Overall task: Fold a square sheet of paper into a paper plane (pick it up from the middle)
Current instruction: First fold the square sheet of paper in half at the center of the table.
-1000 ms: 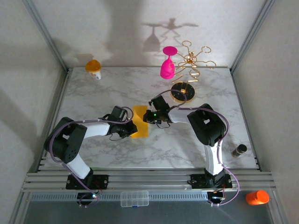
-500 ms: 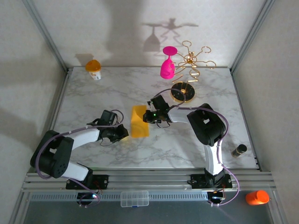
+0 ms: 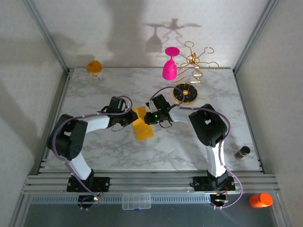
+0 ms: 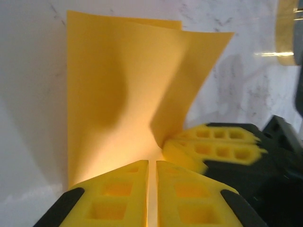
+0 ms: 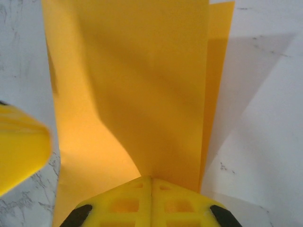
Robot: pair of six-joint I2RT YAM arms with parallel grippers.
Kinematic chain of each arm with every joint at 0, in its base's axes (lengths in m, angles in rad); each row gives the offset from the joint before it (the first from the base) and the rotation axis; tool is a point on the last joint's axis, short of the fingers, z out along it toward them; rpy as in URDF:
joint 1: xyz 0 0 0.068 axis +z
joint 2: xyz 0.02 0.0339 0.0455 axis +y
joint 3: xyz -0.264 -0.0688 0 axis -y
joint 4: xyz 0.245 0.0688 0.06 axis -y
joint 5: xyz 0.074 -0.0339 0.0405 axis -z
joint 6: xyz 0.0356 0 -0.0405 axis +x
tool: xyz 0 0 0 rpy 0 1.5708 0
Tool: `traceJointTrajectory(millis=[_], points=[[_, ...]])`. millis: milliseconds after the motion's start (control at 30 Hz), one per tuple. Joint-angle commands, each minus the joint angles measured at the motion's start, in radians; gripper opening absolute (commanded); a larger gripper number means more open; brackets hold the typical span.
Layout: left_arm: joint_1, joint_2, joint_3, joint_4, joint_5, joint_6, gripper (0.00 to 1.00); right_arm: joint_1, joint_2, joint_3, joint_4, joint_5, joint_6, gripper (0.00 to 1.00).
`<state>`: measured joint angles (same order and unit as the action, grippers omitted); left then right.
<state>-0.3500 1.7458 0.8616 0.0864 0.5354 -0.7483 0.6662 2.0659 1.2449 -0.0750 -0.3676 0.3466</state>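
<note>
The square sheet of paper [image 3: 143,126] lies folded into a narrow yellow-orange strip near the middle of the marble worktop [image 3: 94,146], tilted a little, its far end lifted between the two arms. The left gripper [image 4: 152,189] comes at that end from the left. Its jaws are pressed almost together with only a thin slit between them, and the sheet lies beyond and beneath their tips, bowed and creased, in two layers. The right gripper [image 5: 151,201] meets the same end from the right, its jaws closed tight on the paper's edge, with the folded layers fanning away from them. The two sets of yellow fingers sit just beside each other. Behind them stand a gold rack [image 3: 194,61] on a round black base, a pink goblet [image 3: 170,66] hanging from it, and an orange-topped white cup [image 3: 94,68] in the far left corner.
</note>
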Motion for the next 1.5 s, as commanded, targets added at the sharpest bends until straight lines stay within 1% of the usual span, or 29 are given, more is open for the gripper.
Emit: traceJointTrajectory(millis=[0, 167, 267, 400, 600, 700, 767, 900, 1000, 1100, 1167, 1300, 1467], points=[[-0.007, 0.044, 0.053, 0.013, 0.01, 0.021, 0.13, -0.017, 0.111, -0.033, -0.188, 0.117, -0.039, 0.07], [-0.004, 0.103, 0.068, -0.033, -0.034, 0.041, 0.13, -0.019, 0.12, -0.033, -0.205, 0.137, -0.039, 0.07], [0.005, 0.122, 0.059, -0.056, -0.081, 0.043, 0.13, -0.022, 0.126, -0.035, -0.216, 0.151, -0.04, 0.08], [0.024, 0.129, 0.034, -0.066, -0.109, 0.048, 0.13, -0.031, 0.131, -0.043, -0.226, 0.163, -0.038, 0.08], [0.106, 0.103, -0.015, -0.066, -0.112, 0.071, 0.17, -0.051, 0.129, -0.06, -0.232, 0.18, -0.038, 0.08], [0.146, 0.08, -0.007, -0.074, -0.097, 0.085, 0.17, -0.057, 0.129, -0.063, -0.235, 0.186, -0.039, 0.08], [0.157, 0.06, 0.019, -0.095, -0.092, 0.097, 0.17, -0.057, 0.131, -0.061, -0.236, 0.186, -0.041, 0.08], [0.142, 0.015, 0.068, -0.105, -0.065, 0.088, 0.16, -0.057, 0.128, -0.063, -0.235, 0.181, -0.037, 0.08], [0.09, -0.003, 0.1, -0.092, -0.043, 0.065, 0.16, -0.057, 0.127, -0.067, -0.23, 0.175, -0.031, 0.08], [0.038, 0.01, 0.118, -0.061, -0.04, 0.029, 0.15, -0.057, 0.128, -0.07, -0.227, 0.172, -0.027, 0.08], [0.019, 0.045, 0.132, -0.048, -0.041, 0.017, 0.15, -0.057, 0.129, -0.073, -0.224, 0.17, -0.023, 0.08], [0.015, 0.119, 0.171, -0.053, -0.072, 0.018, 0.14, -0.056, 0.13, -0.076, -0.223, 0.169, -0.022, 0.08], [0.035, 0.195, 0.208, -0.086, -0.114, 0.045, 0.12, -0.056, 0.128, -0.084, -0.22, 0.171, -0.018, 0.08]])
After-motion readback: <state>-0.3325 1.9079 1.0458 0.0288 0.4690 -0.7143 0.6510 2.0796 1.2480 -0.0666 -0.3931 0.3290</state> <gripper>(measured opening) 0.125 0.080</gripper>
